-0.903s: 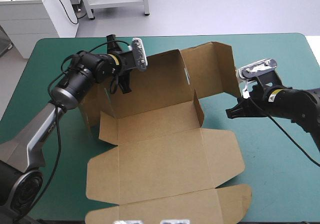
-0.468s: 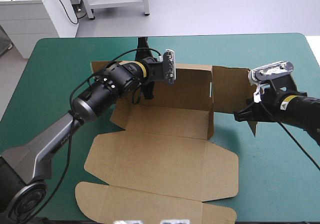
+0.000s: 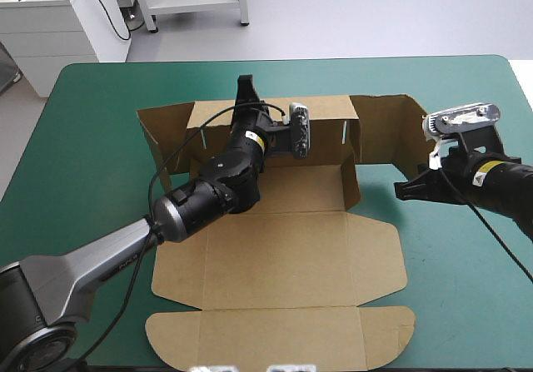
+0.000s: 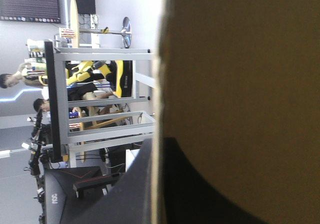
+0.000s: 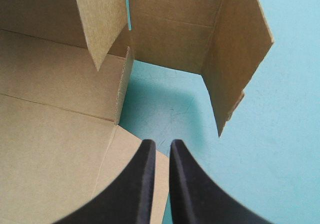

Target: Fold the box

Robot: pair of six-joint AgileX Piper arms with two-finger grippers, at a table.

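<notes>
Brown board: the box [image 3: 275, 255] is one cut sheet. I judge it light, stiff within each panel and limp along its scored creases, with smooth faces that could slide and edges that would crush under a hard pinch.
Back wall: the back wall [image 3: 325, 116] stands upright on the teal-green cover [image 3: 92, 122]. The floor and the lid panel [image 3: 275, 260] lie flat on the near side of it.
Left gripper: the left gripper [image 3: 245, 85] sits on the back wall's top edge, near the middle of its length. In the wrist view [image 4: 160, 184] the board's edge runs between the two black fingers, one on each face, so it is clamped on the box.
Right gripper: the right gripper [image 3: 402, 191] hangs just past the back wall's right end, on the near side and clear of the board. Its fingers [image 5: 150, 156] are drawn together with only a slit between them and nothing in it.
End flap: the end flap [image 5: 235, 58] hinges off the back wall's right end and stands swung partly toward the near side. It lies ahead of the right gripper and apart from it.
Short side wall: the short side wall [image 3: 351, 181] rises on the near side of the back wall, inward of the end flap.
Where to hold: a free edge well away from a crease looks best, pinched lightly and square. A flap could be pushed flat-on with the fingers together.
Risk: with only one point held, the back wall may bow or sag at its ends.
</notes>
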